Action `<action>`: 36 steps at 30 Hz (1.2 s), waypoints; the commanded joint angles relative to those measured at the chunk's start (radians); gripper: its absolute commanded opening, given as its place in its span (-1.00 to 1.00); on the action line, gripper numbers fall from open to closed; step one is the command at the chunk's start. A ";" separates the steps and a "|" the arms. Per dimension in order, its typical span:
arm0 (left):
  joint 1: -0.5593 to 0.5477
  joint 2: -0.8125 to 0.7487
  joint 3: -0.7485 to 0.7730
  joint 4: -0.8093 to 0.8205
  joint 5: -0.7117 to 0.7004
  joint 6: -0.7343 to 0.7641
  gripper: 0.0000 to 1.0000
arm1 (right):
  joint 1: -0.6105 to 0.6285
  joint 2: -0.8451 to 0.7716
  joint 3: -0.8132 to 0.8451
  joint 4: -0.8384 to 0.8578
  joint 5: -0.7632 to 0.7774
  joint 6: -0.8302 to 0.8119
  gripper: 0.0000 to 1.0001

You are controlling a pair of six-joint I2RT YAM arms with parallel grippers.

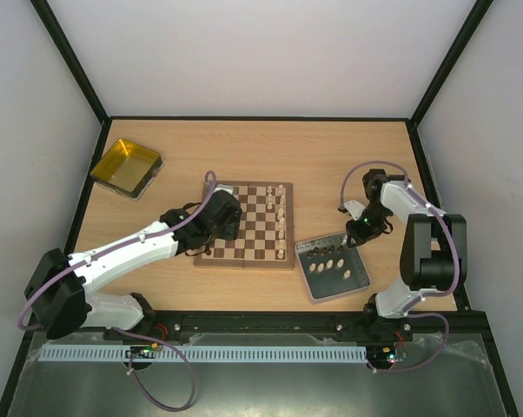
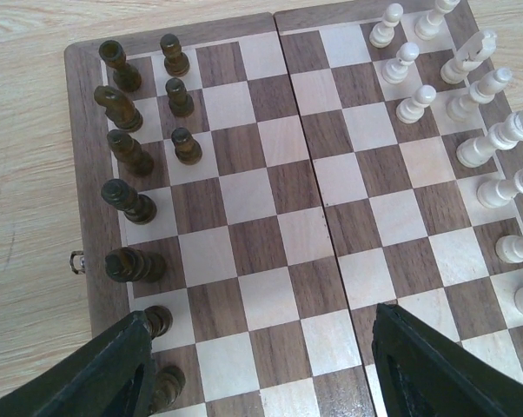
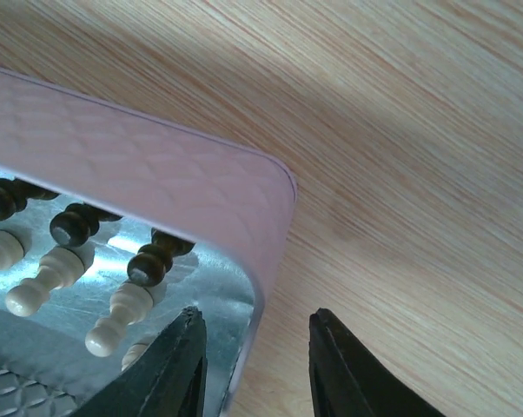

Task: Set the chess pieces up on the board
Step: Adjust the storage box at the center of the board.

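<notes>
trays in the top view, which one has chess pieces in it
The grey metal tray right of the board, with pieces lying in it. The yellow tray at far left shows none.

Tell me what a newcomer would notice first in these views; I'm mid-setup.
The board in the centre is half set: dark pieces line one edge and pale pieces the opposite one, with the open left gripper hovering over it. To its right, the grey metal tray holds spare pieces, and the right gripper hangs over its corner rim, jaws apart. A yellow tray sits at the far left.
</notes>
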 commanded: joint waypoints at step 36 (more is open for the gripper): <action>-0.032 -0.065 -0.030 0.026 0.077 0.100 -0.29 | 0.175 0.388 0.522 -0.020 0.150 0.081 -0.64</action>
